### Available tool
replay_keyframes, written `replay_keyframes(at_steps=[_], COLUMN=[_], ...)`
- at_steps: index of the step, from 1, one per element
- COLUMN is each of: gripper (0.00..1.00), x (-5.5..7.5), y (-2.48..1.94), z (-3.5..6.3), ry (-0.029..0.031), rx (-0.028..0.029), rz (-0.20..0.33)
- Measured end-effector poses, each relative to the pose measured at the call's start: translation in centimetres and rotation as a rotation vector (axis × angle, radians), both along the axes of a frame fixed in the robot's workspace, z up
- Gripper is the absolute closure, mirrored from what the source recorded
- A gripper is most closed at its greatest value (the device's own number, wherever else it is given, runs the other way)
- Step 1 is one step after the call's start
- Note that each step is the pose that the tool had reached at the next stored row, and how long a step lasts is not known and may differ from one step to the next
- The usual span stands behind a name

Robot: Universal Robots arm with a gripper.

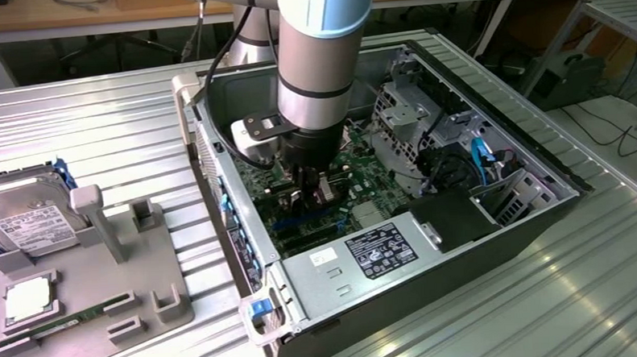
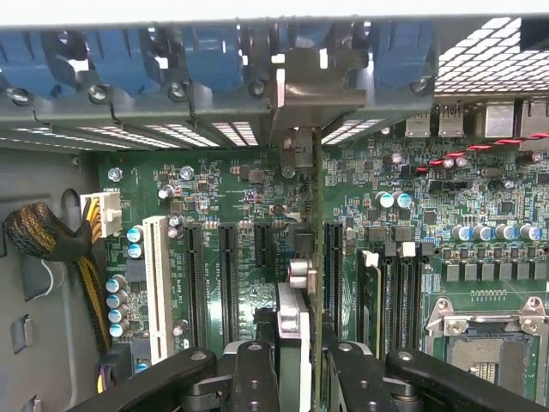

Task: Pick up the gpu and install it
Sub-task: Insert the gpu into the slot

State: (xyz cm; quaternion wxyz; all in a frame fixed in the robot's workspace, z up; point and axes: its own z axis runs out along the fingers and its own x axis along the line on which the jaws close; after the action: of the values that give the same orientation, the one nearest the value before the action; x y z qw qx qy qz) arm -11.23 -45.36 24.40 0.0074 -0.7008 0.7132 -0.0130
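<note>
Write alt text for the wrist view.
The black robot hand holds the thin black gpu card edge-on above the green motherboard, among its black expansion slots, with the card's silver bracket at the case's rear wall.

The arm (image 1: 310,50) is silver-grey with a pale blue band near the top of the frame. Its end effector (image 2: 296,378) is black, closed on the gpu (image 2: 302,283), dark with a silver bracket edge. The board (image 2: 480,172) is deep green, dotted with silver and teal capacitors; its slots (image 2: 227,275) are black, one slot (image 2: 158,283) white. Blue clips (image 2: 120,60) line the grey case (image 1: 334,287) rim. A braided gold-and-black cable (image 2: 43,232) runs at the left edge. The table (image 1: 90,124) is ribbed silver. The tray (image 1: 108,292) is grey, carrying a silver drive (image 1: 24,219) with a white label.
</note>
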Motion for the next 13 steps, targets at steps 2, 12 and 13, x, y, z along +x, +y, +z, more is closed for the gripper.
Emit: replay_keyframes(at_steps=[2, 12, 13], gripper=[0.72, 0.72, 0.72], x=[0.0, 0.01, 0.01], y=[0.0, 0.0, 0.0], z=[0.0, -0.14, -0.17], ry=[-0.0001, 0.0, 0.0], rx=[0.0001, -0.0001, -0.0002], rz=[0.0, 0.0, 0.0])
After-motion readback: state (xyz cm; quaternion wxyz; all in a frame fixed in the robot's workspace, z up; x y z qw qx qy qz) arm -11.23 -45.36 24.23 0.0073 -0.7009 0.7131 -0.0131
